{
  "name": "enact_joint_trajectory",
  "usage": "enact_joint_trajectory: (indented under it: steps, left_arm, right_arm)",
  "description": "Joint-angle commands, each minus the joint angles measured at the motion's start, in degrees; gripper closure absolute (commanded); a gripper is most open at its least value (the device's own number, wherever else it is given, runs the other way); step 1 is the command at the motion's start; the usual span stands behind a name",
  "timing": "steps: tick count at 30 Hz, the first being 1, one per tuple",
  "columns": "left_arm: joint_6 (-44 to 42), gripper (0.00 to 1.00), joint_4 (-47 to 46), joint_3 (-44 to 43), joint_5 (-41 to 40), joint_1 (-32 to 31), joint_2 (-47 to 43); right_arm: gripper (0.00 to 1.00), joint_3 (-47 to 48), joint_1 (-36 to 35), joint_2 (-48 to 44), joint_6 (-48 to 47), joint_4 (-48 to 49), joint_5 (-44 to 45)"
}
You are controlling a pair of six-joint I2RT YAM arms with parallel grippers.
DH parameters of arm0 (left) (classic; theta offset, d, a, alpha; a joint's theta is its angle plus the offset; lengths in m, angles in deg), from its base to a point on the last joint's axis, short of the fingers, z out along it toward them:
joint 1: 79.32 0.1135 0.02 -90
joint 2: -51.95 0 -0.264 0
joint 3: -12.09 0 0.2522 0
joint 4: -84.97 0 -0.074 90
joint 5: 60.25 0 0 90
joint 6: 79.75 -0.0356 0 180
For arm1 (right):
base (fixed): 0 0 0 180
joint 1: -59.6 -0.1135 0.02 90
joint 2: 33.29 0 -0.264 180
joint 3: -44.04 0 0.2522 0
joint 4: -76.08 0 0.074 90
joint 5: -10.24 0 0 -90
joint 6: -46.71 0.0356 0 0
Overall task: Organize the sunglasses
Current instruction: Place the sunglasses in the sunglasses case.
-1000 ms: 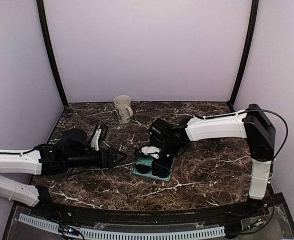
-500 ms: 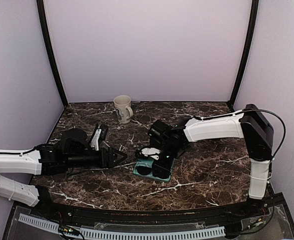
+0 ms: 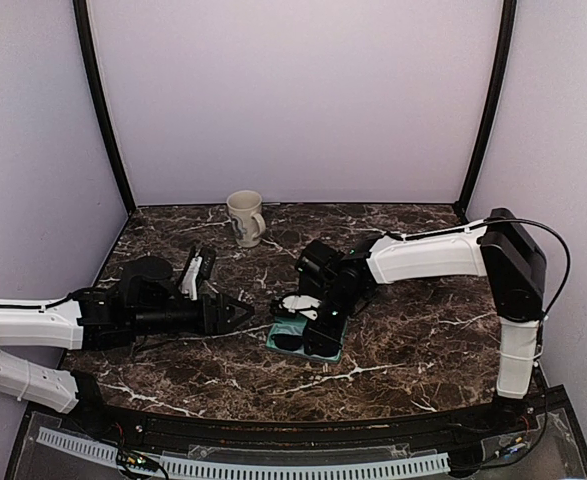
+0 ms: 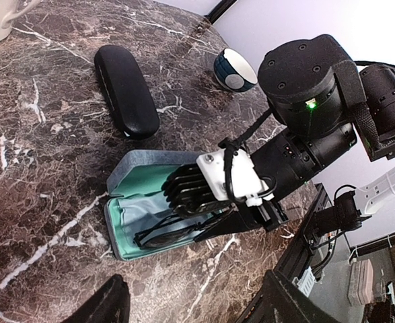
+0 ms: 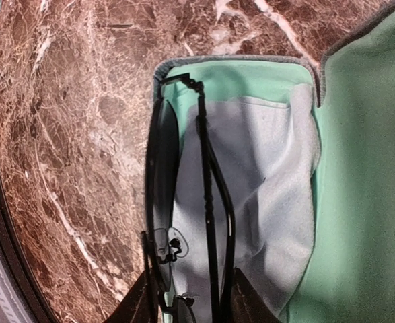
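One thin-framed pair of sunglasses (image 5: 162, 182) lies in the open grey-blue case (image 5: 358, 202) between the right jaws; we cannot tell if they grip. Left jaws gape empty. Lid closing remains, we judge.

Thin black-framed sunglasses (image 5: 161, 192) are seen folded, dark lenses standing on edge, temples closed alongside. They are laid lengthwise against one long wall of the open mint-lined case (image 5: 358, 168), partly on a grey cloth (image 5: 271, 202). From the left wrist they (image 4: 173, 232) are largely hidden. Only this pair is identified with certainty.
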Motion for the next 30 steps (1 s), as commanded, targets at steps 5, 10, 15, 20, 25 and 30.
enact_joint_trajectory:
  steps: [5, 10, 15, 20, 25, 30]
  left_arm:
    - [0.0, 0.31, -1.1, 0.9, 0.8, 0.3, -0.8]
    - [0.1, 0.31, -1.2, 1.2, 0.9, 0.2, -0.8]
    - [0.1, 0.31, -1.4, 1.3, 1.0, 0.3, -0.9]
    - [0.1, 0.31, -1.6, 1.3, 1.0, 0.3, -0.6]
    - [0.3, 0.31, -2.2, 1.5, 1.5, 0.3, -0.2]
    - [0.5, 0.31, -2.5, 1.6, 1.8, 0.3, -0.1]
  right_arm:
    - [0.62, 0.3, 0.0, -0.6, 1.4, 0.3, 0.9]
    - [0.58, 0.4, -0.6, -1.4, 2.2, 0.7, 2.0]
    - [0.57, 0.6, -1.5, -2.3, 2.9, 0.6, 3.7]
    - [0.56, 0.9, -2.3, -3.5, 3.4, 0.5, 5.1]
    - [0.56, 1.2, -2.8, -4.1, 3.9, 0.3, 6.2]
    - [0.56, 1.4, -3.2, -4.1, 4.4, -0.1, 7.6]
